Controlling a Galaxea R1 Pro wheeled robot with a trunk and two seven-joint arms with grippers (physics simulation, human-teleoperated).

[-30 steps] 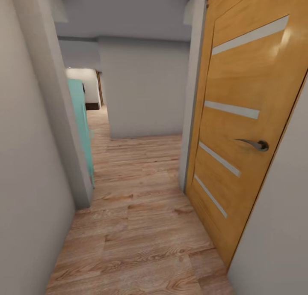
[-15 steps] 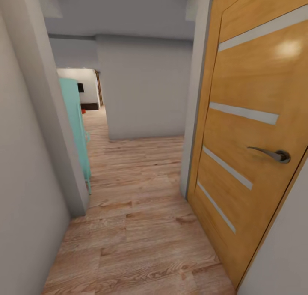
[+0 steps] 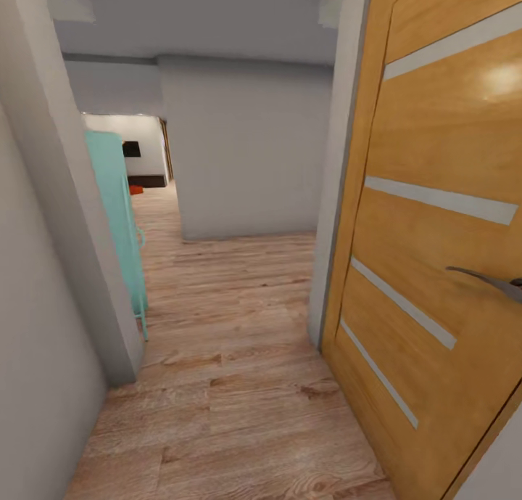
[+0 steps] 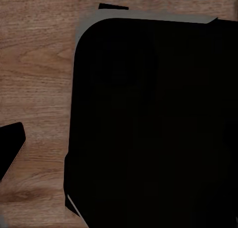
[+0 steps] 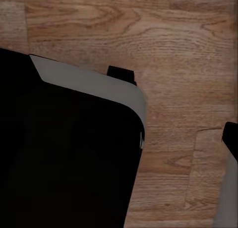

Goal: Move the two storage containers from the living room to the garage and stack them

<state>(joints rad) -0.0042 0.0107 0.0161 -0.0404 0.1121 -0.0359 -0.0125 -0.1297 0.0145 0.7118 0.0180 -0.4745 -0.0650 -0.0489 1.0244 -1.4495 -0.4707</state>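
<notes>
in transit down a hallway, wood floor (image 3: 232, 355) ahead, orange door (image 3: 435, 231) at 3 o'clock, teal cabinet (image 3: 116, 217) at 10. small orange-red speck (image 3: 136, 189) far off at 11, maybe a container. can't tell my jaws' state. next: drive toward that room.

Bare plank corridor (image 3: 232, 340) runs between wall corner (image 3: 87, 268) and door (image 3: 428, 253).
</notes>
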